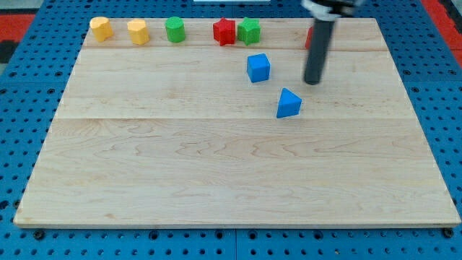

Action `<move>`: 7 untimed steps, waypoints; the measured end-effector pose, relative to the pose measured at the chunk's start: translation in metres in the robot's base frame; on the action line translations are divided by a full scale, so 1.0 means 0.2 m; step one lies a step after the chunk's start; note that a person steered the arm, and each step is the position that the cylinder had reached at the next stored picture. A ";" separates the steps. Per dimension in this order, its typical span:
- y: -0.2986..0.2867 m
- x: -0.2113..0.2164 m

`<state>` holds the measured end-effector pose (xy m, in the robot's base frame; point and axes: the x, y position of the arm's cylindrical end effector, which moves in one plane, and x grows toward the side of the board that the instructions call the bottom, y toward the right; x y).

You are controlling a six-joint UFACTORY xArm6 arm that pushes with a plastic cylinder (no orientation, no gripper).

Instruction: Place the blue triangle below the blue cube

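Along the top edge of the table [144,180], from the view's left, stood two yellow blocks [101,28] [138,32], a green block [175,29], a red block [224,32] and a second green block [249,31] touching it. Lower lay the blue cube [258,67], with the blue triangle [289,103] near it, toward the view's bottom right. My tip [312,81] stood to the right of the cube and above the triangle, touching neither; another red block [309,37] peeked from behind the rod, which carried no gripper.
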<state>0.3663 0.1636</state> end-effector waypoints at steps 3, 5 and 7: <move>-0.09 0.28; -0.39 0.28; -0.39 0.29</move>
